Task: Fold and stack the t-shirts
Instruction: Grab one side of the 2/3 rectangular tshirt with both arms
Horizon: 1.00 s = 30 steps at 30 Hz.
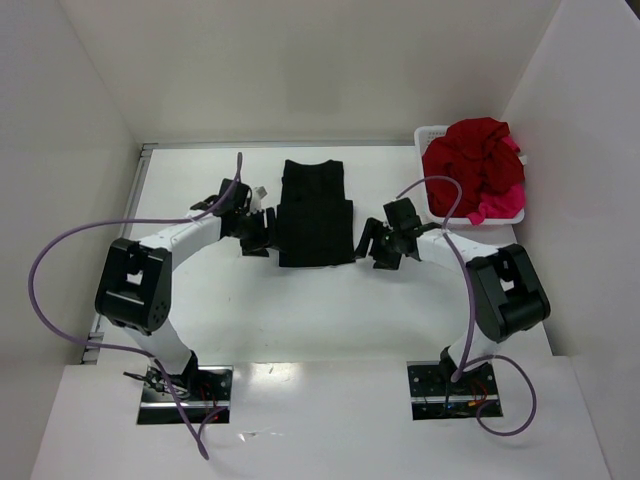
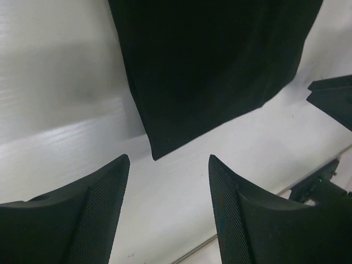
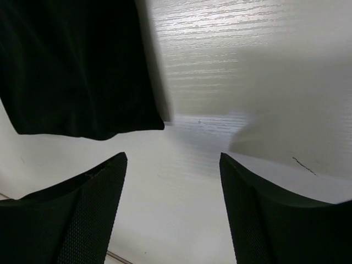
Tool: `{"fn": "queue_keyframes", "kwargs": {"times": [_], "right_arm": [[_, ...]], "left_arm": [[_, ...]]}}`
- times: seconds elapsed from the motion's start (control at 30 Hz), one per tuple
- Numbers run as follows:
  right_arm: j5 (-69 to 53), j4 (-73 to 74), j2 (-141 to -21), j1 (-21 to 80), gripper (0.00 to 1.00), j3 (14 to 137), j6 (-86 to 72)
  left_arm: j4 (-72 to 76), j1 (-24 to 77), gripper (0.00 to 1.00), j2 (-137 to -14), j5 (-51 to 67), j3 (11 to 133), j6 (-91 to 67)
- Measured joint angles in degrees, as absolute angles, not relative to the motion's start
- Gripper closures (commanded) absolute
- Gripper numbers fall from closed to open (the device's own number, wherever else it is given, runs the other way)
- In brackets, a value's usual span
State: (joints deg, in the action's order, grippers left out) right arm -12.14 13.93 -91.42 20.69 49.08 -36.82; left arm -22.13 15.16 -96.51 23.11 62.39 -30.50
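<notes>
A black t-shirt (image 1: 316, 213) lies flat on the white table, folded into a long narrow shape. My left gripper (image 1: 268, 230) is open and empty just left of its near left corner, which shows in the left wrist view (image 2: 209, 71). My right gripper (image 1: 370, 243) is open and empty just right of its near right corner, which shows in the right wrist view (image 3: 71, 71). Dark red t-shirts (image 1: 473, 160) and a bright pink one (image 1: 497, 208) are heaped in a white basket (image 1: 432, 134) at the back right.
White walls close in the table on the left, back and right. Purple cables (image 1: 60, 245) loop from both arms. The right gripper's fingertips show at the right edge of the left wrist view (image 2: 333, 99). Bare table (image 1: 320, 310) lies between the shirt and the arm bases.
</notes>
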Motion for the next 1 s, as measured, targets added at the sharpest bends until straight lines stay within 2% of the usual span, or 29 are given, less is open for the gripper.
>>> {"fn": "queue_keyframes", "kwargs": {"times": [0.37,0.6,0.7,0.8,1.0], "right_arm": [[-11.38,11.16,-95.44,21.52,0.29,50.41,-40.01],[-11.33,9.85,-99.11,21.67,0.40,53.69,-40.01],[-11.35,9.74,-99.55,21.93,0.48,53.91,-40.01],[-11.46,9.91,-100.29,22.04,0.52,54.43,-40.05],[-11.53,9.98,-100.75,22.13,0.52,54.87,-40.03]], "left_arm": [[-20.78,16.75,0.35,-100.36,19.03,62.11,-31.92],[-20.60,16.78,0.39,-100.36,18.61,61.49,-31.83],[-20.18,16.78,0.40,-100.44,18.61,61.19,-31.86],[-19.66,16.88,0.41,-100.88,18.61,61.12,-31.90],[-18.76,17.19,0.41,-102.04,18.65,61.10,-31.90]]}}
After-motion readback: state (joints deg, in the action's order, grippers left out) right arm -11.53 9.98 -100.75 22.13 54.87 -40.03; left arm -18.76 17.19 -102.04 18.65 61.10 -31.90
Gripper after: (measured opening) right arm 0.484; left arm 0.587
